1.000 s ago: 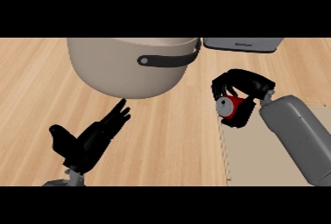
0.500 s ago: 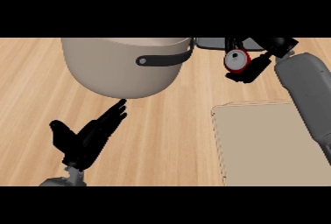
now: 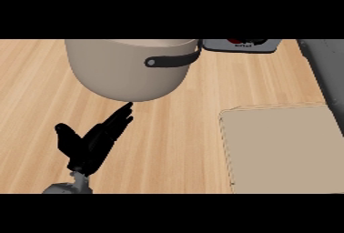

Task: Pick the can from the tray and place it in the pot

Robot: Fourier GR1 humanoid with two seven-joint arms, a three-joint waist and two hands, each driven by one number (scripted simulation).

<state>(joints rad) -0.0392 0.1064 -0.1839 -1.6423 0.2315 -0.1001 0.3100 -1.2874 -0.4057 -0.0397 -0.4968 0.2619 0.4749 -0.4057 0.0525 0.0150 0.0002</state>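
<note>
Right arm [image 3: 329, 68] runs up right edge; its hand just in view at top edge, state unknown. Can not identifiable. Pot [image 3: 131, 68] lies up-left of emptied tray [image 3: 282, 150]. Left hand [image 3: 94, 141] rests relaxed, fingers straight, on surface [image 3: 181, 136].

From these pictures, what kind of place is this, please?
Probably a kitchen counter. A large beige pot with a dark handle stands on a light wooden countertop, and a flat beige tray lies at the right. The left robot hand rests open near the pot.
</note>
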